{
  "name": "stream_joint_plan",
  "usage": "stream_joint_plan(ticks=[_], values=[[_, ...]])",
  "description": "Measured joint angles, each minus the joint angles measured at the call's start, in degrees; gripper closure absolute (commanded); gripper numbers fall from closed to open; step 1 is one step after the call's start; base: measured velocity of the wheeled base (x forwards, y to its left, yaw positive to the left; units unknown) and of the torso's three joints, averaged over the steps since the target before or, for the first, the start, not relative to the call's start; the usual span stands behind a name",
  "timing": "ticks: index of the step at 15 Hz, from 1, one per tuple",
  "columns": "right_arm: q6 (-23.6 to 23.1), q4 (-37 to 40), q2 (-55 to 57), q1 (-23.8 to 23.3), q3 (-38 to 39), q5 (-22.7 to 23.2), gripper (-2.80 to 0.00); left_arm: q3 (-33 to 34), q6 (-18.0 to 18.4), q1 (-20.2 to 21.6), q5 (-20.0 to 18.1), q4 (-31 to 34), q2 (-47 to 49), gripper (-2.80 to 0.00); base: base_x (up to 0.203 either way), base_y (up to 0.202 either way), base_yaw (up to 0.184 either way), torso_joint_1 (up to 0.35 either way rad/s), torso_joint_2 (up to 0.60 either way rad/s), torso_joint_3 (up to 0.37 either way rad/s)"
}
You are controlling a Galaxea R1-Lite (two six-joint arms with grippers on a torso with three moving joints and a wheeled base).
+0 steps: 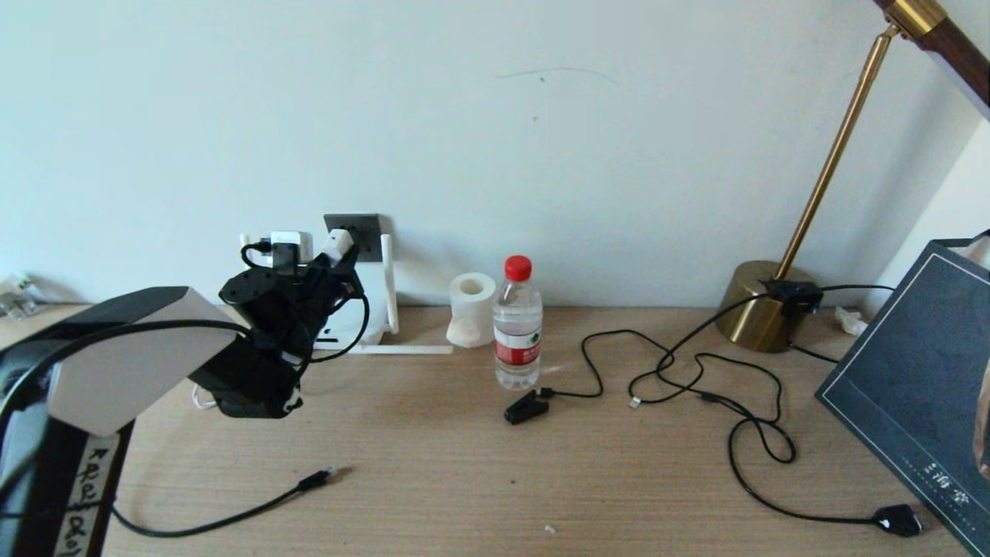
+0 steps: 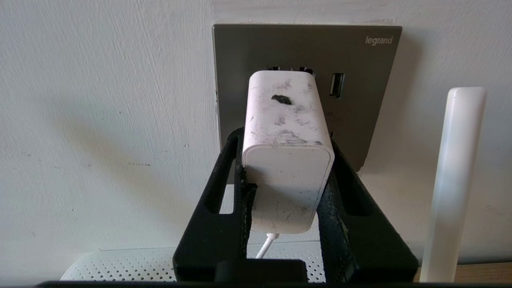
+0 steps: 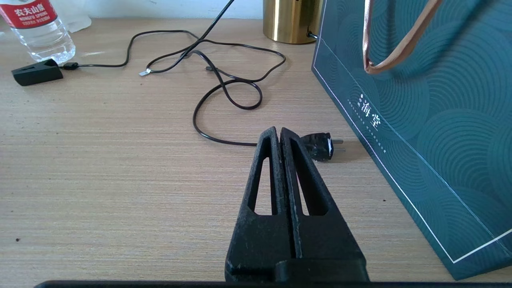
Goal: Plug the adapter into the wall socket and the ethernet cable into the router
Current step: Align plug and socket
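Observation:
My left gripper [image 2: 285, 141] is shut on the white adapter [image 2: 286, 160], its black fingers [image 2: 224, 188] pressing both sides. The adapter's far end sits against the dark grey wall socket [image 2: 360, 80] at its upper pin holes; the prongs are hidden. In the head view the adapter [image 1: 337, 244] meets the socket [image 1: 363, 228] above the white router [image 1: 363, 329]. The ethernet cable [image 1: 315, 480] lies loose on the desk in front of the left arm, its plug tip pointing right. My right gripper [image 3: 279, 132] hovers shut and empty over the desk at the right.
A router antenna [image 2: 456, 180] stands just right of the socket. Another white block [image 1: 290, 247] sits on my left arm. A tissue roll [image 1: 472, 309], water bottle [image 1: 517, 325], black clip [image 1: 526, 406], tangled black cords [image 1: 696, 371], lamp base [image 1: 762, 305] and dark bag [image 1: 913, 387] occupy the desk.

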Motion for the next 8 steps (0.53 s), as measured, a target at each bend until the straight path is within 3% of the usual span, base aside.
stream_joint_plan(ticks=[8], values=[[0.0, 0.0, 0.0, -0.11, 0.0, 0.0, 0.0, 1.51, 0.12, -0.2, 0.22, -0.52, -1.49, 0.0, 0.0, 0.0, 0.0, 0.0, 0.0, 0.0]])
